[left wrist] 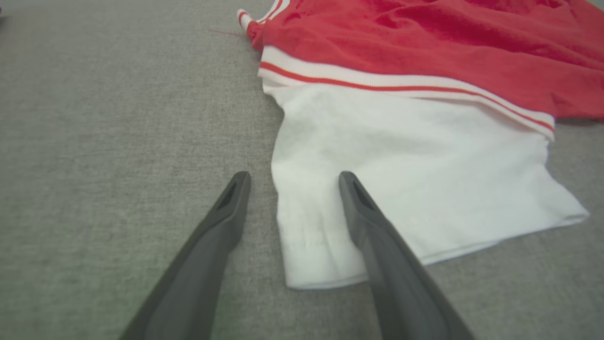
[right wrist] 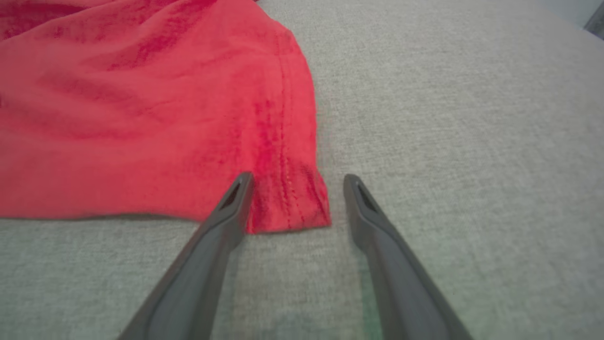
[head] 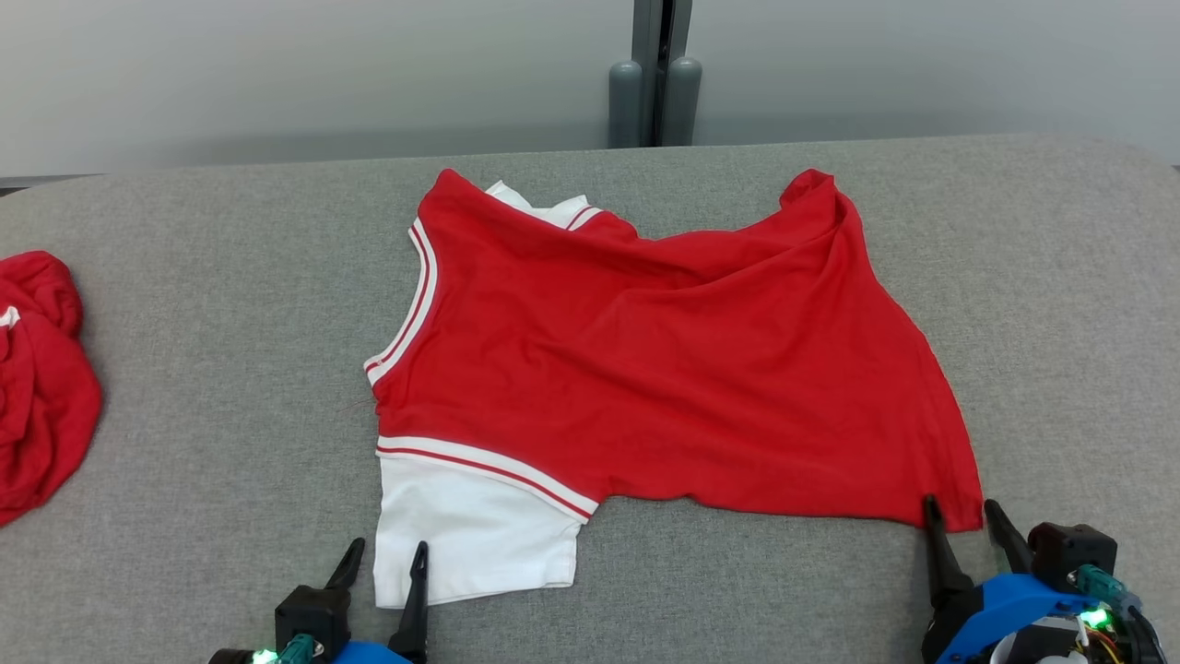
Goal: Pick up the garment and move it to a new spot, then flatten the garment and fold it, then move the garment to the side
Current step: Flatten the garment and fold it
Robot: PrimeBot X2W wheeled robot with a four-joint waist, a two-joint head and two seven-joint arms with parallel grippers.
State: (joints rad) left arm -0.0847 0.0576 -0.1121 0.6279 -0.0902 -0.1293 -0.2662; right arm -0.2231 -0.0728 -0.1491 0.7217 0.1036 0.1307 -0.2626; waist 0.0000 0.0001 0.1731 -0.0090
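With both arms low at the near edge of the grey fabric-covered table (head: 212, 304), I see the red fabric shirt with white sleeve and striped trim (head: 664, 369) lying mid-table, wrinkled across its far side. My left gripper (head: 389, 546) points forward, fingers spread wide, straddling the near-left corner of the white sleeve (left wrist: 401, 179) — one finger over cloth, one over bare table. My right gripper (head: 960, 504) is equally spread, bracketing the red hem corner (right wrist: 288, 203) — nothing pinched. A crumpled red cloth (head: 37, 387) sits far left.
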